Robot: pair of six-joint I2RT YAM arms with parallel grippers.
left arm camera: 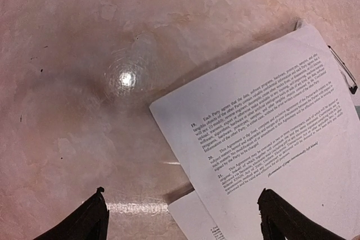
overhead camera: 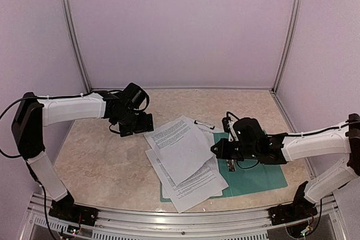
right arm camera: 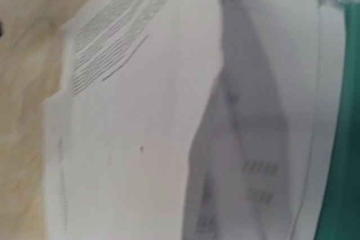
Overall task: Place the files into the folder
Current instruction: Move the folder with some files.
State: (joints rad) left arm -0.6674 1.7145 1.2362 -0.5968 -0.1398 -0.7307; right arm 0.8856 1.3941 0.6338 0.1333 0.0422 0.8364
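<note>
Where the beige table lies bare, across its left half and along the back wall, the widest free room is found. The folder is laid flat toward the front right, its left part covered by the files, which are fanned at differing angles, corners spread past its left and back edges. The right gripper is set at the top sheet's right edge, jaws closed; whether paper is pinched cannot be told. The left gripper is held over bare table beside the sheets' left corner, jaws spread wide, nothing between them. A metal clip is seen just behind the sheets.
</note>
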